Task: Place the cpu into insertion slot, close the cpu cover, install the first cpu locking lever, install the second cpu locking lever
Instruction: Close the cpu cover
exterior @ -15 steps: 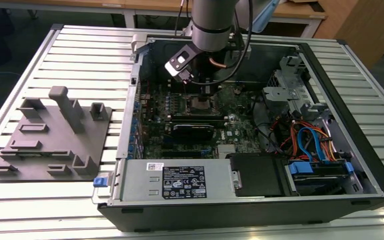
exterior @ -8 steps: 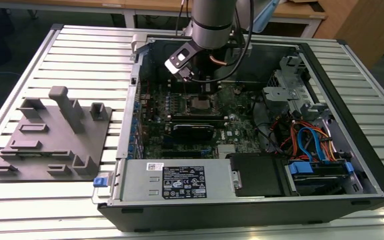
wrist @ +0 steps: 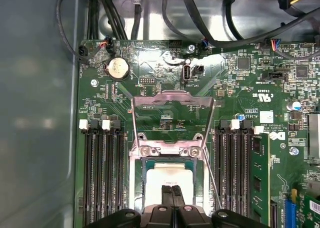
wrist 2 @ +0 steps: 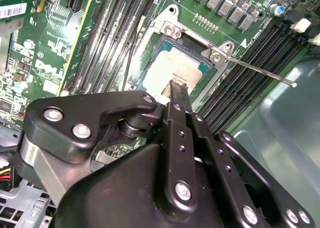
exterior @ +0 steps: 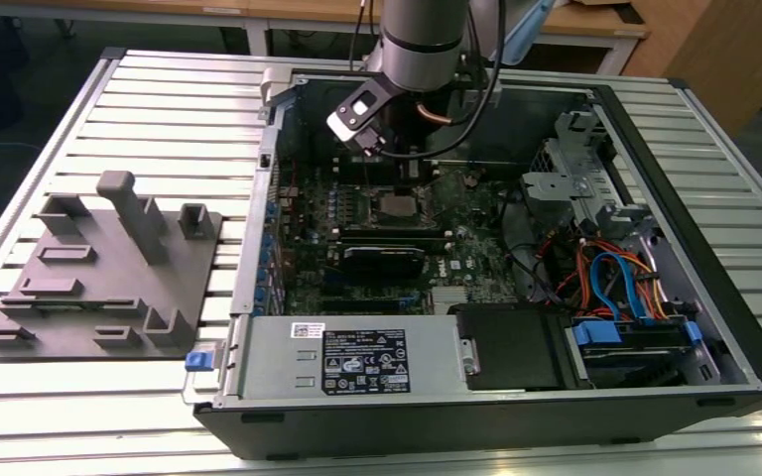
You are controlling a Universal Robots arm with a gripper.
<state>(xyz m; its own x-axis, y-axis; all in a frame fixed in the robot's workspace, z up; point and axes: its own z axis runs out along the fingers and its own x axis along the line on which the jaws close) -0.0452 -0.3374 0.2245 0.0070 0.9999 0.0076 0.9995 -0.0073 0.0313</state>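
Exterior view: the gripper hangs low inside the open computer case, and the arm hides what it meets. First wrist view: the cpu lies in its slot, the cpu cover stands open and one locking lever is unlatched, so cover and levers are left. Second wrist view: the fingers are pressed together and empty, tip at the cpu's top; I cannot tell whether they touch.
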